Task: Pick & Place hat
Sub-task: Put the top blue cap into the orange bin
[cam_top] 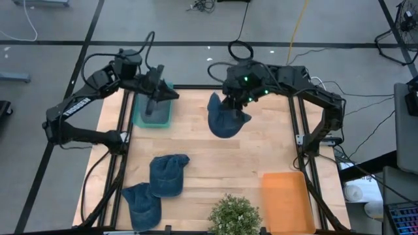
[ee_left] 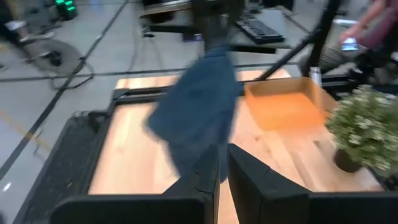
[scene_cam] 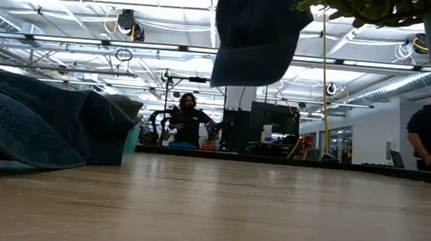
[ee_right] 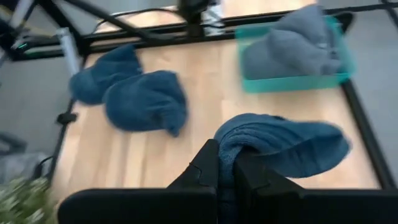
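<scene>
**Hat in the air, tray across the table**

The right gripper (cam_top: 230,103) is clamped shut on a blue hat (cam_top: 225,117) and holds it clear of the table near the far edge, about mid-width. In the right wrist view the fingers pinch a fold of cloth, and the rest of the hat (ee_right: 283,143) hangs loose past them. The low view shows it dangling well above the wood.

The likely goal is the orange tray at the front right, which is still empty. To do this step well, the right arm should keep the hat high while crossing, so the drooping brim clears the tray wall, then centre it over the tray before opening. The grip is only on a fold, so a smooth, unhurried carry would guard against slipping.

The left gripper (cam_top: 152,104) hovers right over the teal bin at the far left, its fingers nearly closed with nothing between them. This is no obstacle: it is clear of the hat's path to the tray.

Two more hats (cam_top: 168,175) (cam_top: 142,205) lie overlapping near the front left. A plant (cam_top: 234,215) stands at the front edge, beside the tray. People stand in the room beyond.
</scene>
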Tool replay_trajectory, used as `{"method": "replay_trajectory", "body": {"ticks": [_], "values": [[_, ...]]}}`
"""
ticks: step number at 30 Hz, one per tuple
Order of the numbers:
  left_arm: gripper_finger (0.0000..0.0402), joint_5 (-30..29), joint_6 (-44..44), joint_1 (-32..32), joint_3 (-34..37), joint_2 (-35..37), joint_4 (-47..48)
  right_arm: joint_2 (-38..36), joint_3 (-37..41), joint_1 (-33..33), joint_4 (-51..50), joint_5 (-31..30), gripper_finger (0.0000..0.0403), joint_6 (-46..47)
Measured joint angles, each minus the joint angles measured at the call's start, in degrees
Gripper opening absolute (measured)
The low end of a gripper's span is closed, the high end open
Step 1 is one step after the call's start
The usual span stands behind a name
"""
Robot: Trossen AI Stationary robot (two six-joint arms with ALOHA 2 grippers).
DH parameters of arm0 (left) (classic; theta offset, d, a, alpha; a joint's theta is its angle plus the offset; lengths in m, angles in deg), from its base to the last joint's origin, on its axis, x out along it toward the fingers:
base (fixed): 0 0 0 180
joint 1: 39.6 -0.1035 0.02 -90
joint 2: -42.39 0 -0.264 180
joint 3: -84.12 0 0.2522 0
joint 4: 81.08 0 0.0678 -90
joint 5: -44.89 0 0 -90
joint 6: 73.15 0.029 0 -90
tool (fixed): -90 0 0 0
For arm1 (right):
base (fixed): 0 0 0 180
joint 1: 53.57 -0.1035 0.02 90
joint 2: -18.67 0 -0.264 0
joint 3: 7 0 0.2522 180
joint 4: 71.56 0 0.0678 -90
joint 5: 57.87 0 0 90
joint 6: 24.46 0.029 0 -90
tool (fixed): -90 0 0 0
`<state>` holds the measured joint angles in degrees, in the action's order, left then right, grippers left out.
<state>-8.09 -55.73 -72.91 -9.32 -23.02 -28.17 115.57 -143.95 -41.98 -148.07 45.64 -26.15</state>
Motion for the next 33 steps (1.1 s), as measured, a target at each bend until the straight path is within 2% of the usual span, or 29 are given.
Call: {"method": "replay_trajectory", "body": {"ticks": [3,10,15,19,24,28,33], "values": [[0.0035,-0.58,-1.56,-1.51,0.00,-0.10,0.09,-0.10,0.00,-3.03,-0.86,-0.62,0.0000,-0.04],[0.0035,-9.06,-1.07,-1.65,0.00,-0.24,0.06,-1.71,-0.07,-11.42,-4.66,-11.76,0.0000,0.11],[0.0035,-12.99,-1.28,-1.65,0.00,-0.24,0.07,-1.83,0.02,-17.13,-7.37,-18.11,0.0000,0.00],[0.0035,-13.14,-1.24,-1.65,0.00,-0.24,0.06,-1.83,0.04,-20.09,-7.66,-16.45,0.0000,-6.06],[0.0035,-13.14,-1.23,-1.65,0.00,-0.24,0.04,-1.92,0.65,-21.63,-7.30,-14.54,0.0000,-8.02],[0.0035,-13.14,-1.20,-1.65,0.01,-0.24,0.04,-2.56,1.65,-21.28,-8.97,-14.74,0.0000,-7.65],[0.0035,-13.16,-1.16,-1.65,0.01,-0.24,0.04,-2.87,3.02,-17.18,-9.88,-12.34,0.0000,-8.09]]}}
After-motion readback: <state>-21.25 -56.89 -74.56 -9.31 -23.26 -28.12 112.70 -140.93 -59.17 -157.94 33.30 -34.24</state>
